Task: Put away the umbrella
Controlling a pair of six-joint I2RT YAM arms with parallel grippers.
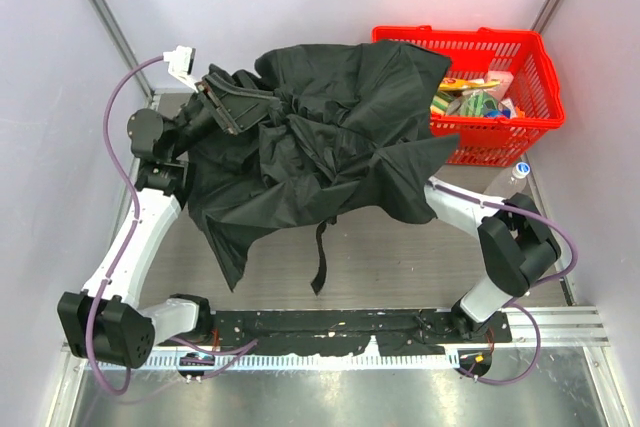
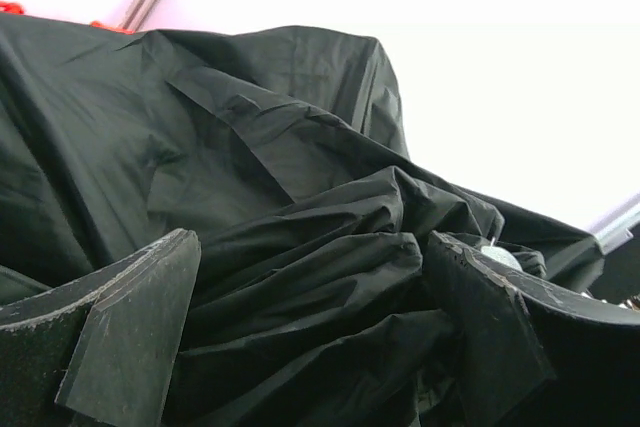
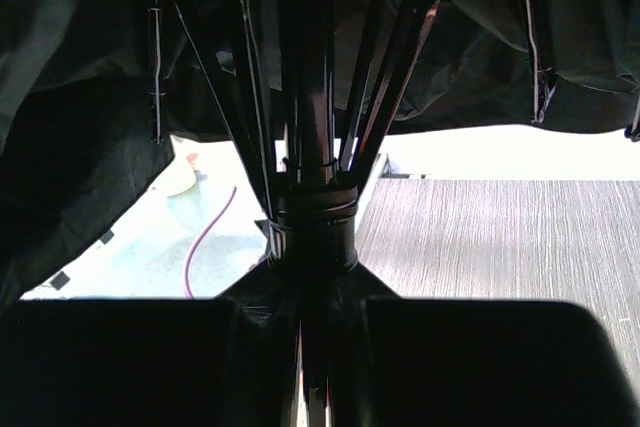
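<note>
The umbrella (image 1: 330,137) is a crumpled heap of black fabric, half collapsed, spread over the middle of the table (image 1: 400,257). Its far corner reaches the red basket (image 1: 545,87), and a strap (image 1: 320,257) hangs toward the near edge. From underneath you can see the shaft (image 3: 305,97) and thin ribs (image 3: 400,57) fanning upward.

The left gripper (image 1: 240,107) is spread wide at the umbrella's left side. Bunched folds lie between its fingers (image 2: 140,327), but nothing is pinched. The right gripper (image 3: 305,347) sits under the fabric, clamped on the base of the shaft.

The left arm (image 1: 140,237) runs up the left side and bends at the elbow, wrist turned inward. The right arm (image 1: 505,247) is folded low, its forearm reaching in under the cloth.
</note>
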